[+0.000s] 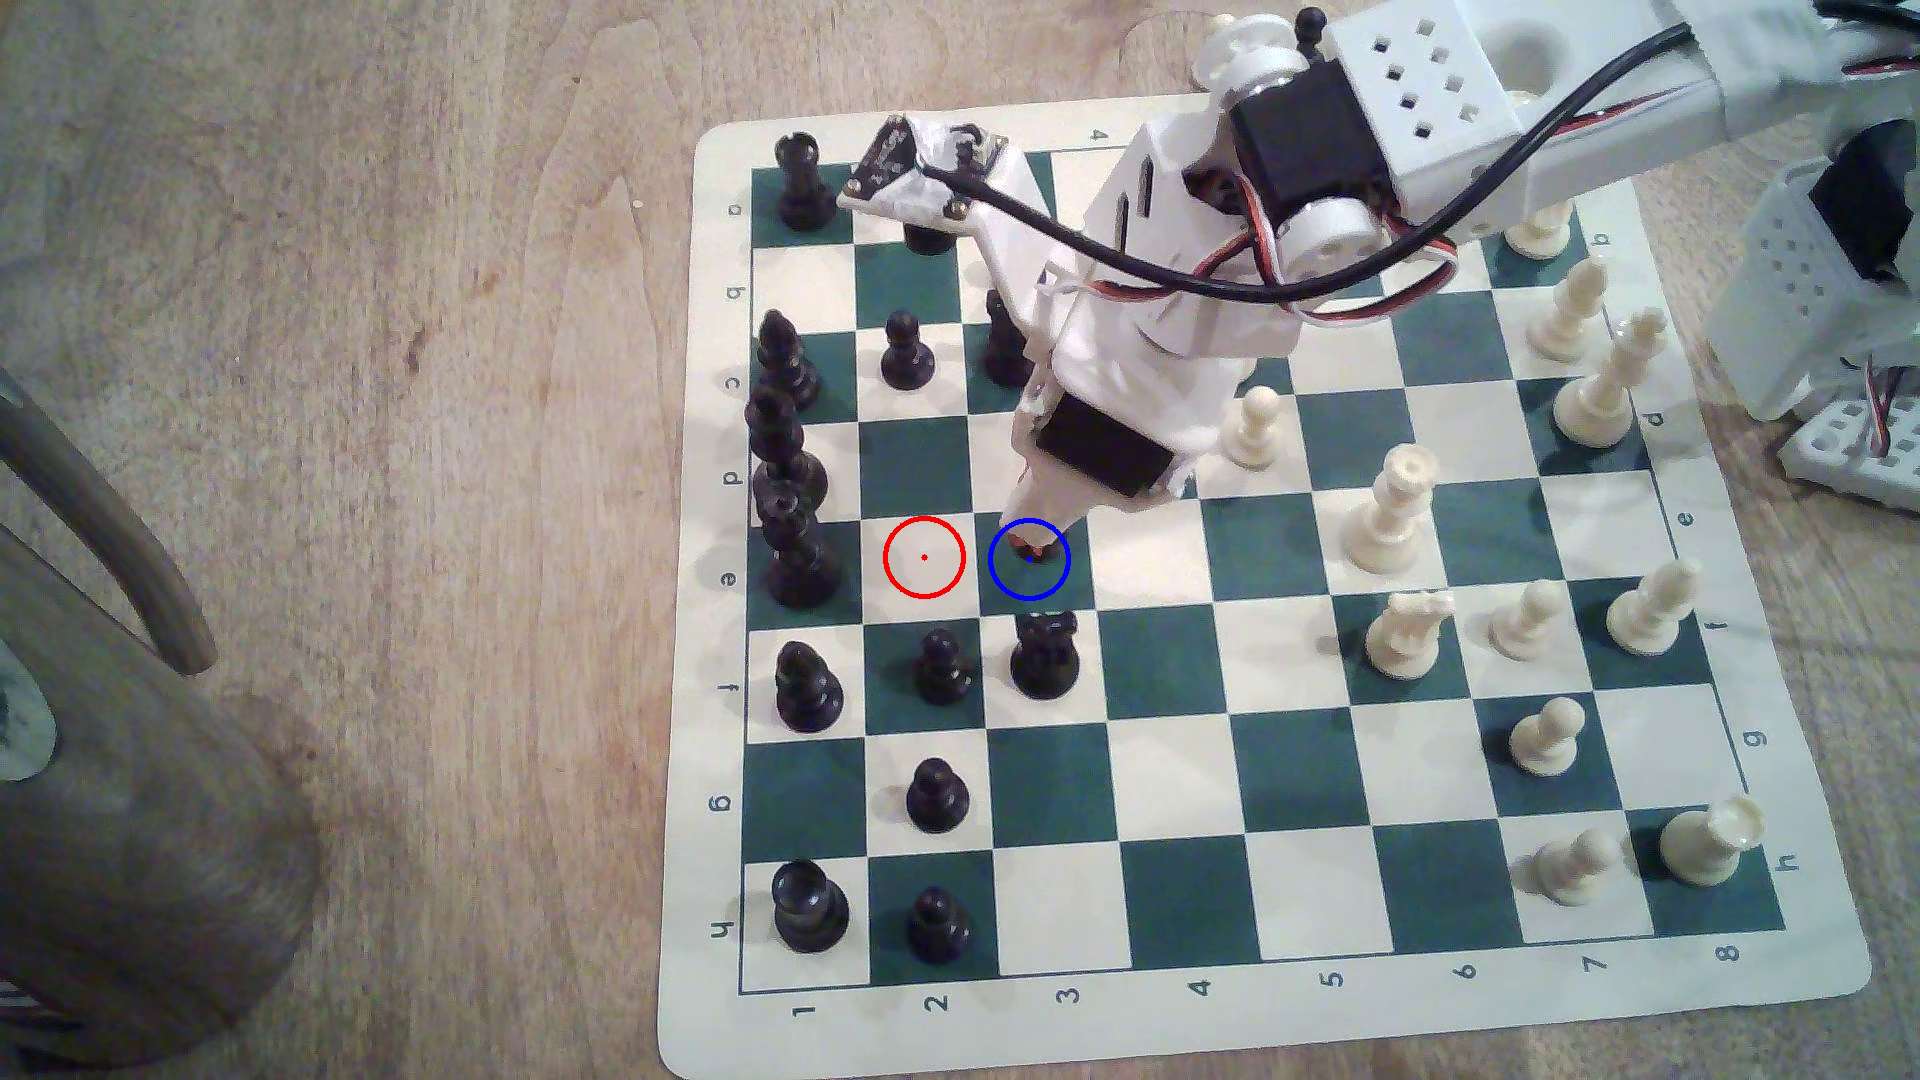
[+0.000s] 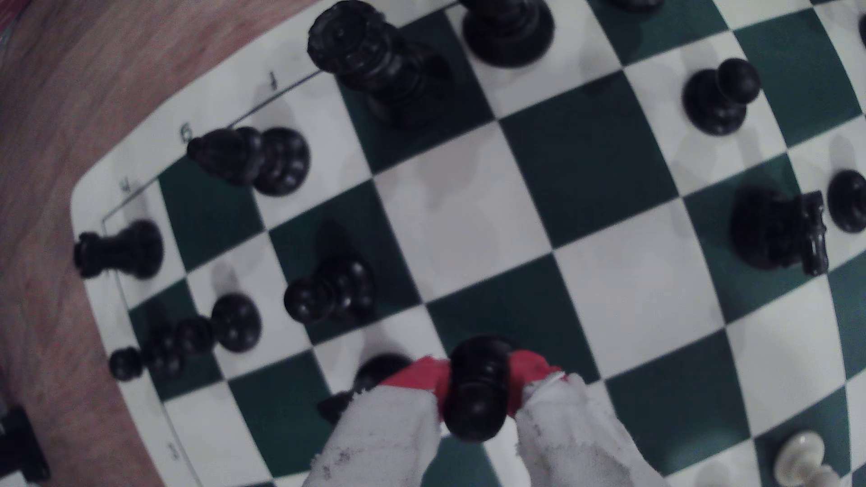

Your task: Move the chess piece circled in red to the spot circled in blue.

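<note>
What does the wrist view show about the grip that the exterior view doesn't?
Wrist view: the black pawn sits clamped between the two red-tipped fingers, over a dark green square.

Exterior view: the red ring marks a bare cream square, and the gripper tip sits inside the blue ring on the neighbouring green square. The arm's body hides the pawn there. White pieces stand on the exterior view's right side of the board.

Both: the green and cream board and the black knight near the gripper.
</note>
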Controlling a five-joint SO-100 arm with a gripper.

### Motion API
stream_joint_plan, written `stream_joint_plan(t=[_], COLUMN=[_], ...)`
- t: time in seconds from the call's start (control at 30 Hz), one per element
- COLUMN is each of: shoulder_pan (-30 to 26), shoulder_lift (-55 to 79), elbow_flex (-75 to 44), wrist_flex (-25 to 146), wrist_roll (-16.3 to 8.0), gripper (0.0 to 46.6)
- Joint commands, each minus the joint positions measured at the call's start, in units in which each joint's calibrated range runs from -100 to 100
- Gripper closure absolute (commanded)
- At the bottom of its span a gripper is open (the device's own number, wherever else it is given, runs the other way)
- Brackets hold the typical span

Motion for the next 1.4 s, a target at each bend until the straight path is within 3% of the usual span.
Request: stream_joint_plan(t=[0.0, 0.63, 0.7, 0.77, 0.8, 1.37], shoulder_pan=[0.8, 1.0, 1.0, 1.0, 1.1, 1.9], shoulder_lift=[0.9, 5.4, 5.4, 5.3, 5.3, -1.9], elbow_flex=[-3.1, -7.6, -7.6, -6.9, -6.9, -4.4], wrist_flex=[-1.4, -1.0, -1.0, -1.0, -1.0, -0.4], wrist_roll=[-0.1, 0.5, 0.4, 0.5, 0.6, 2.1], gripper=[46.4, 45.6, 39.6, 29.1, 28.3, 29.4])
